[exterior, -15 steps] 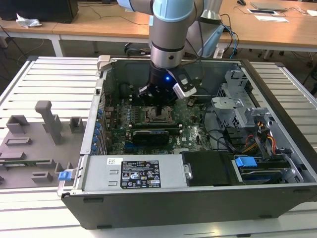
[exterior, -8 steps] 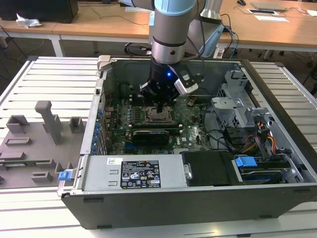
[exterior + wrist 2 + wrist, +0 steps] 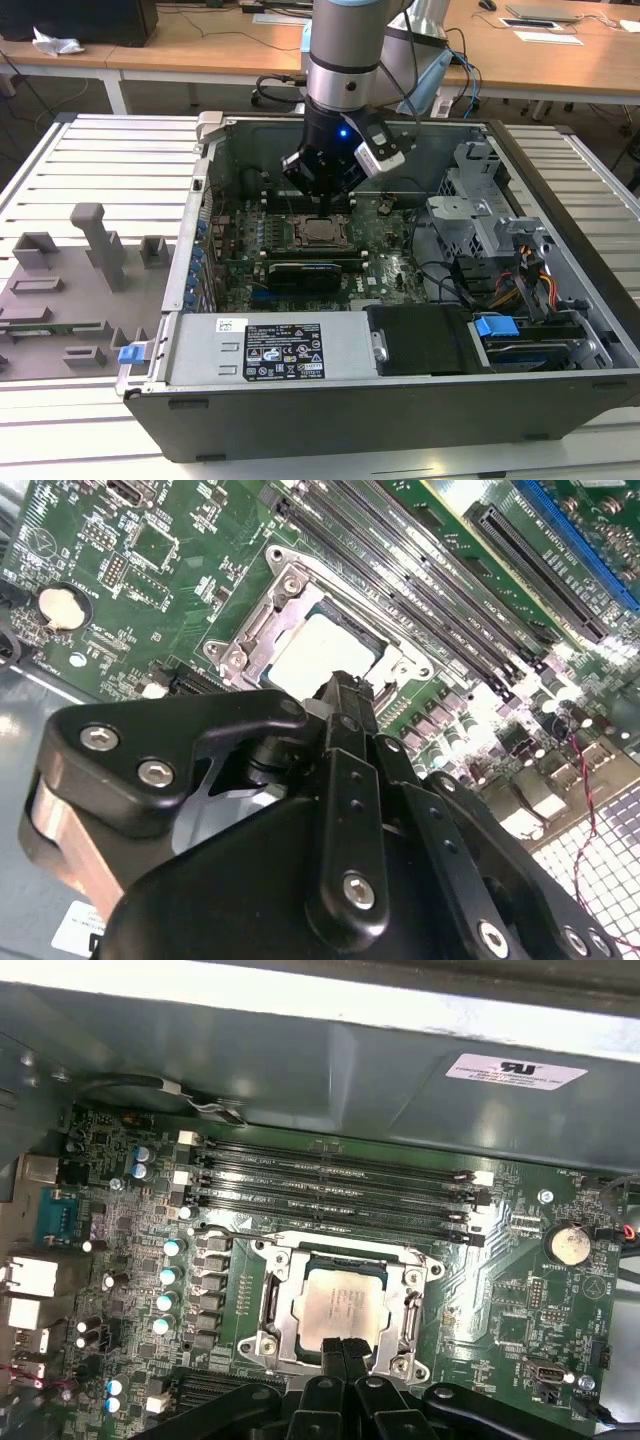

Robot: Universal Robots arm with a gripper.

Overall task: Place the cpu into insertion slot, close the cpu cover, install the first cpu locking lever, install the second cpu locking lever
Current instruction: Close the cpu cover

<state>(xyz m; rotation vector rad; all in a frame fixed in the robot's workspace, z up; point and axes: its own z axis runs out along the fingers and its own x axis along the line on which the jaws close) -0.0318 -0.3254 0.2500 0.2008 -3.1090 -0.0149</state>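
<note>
The gripper (image 3: 322, 190) is positioned inside the open computer case (image 3: 330, 420), over the middle of the green motherboard (image 3: 520, 1290). In both wrist views its two black fingers (image 3: 334, 1360) are seen pressed together at the tips, and nothing is clamped between them. The closed tips are held just above the cpu (image 3: 340, 1302); contact cannot be judged.

The cpu is seated flat in the insertion slot (image 3: 345, 1264) with its dull silver face turned up. The cpu cover (image 3: 330, 1252), a grey metal frame, is laid down around the chip, so that the silver face is framed by its window. The socket is found near the centre of the motherboard, just beside the row of long black memory slots (image 3: 330, 1185). In the exterior view it is set between those slots and a long black expansion card (image 3: 305, 272). A round coin battery (image 3: 568, 1244) is mounted well apart from the socket, towards one edge of the motherboard
</note>
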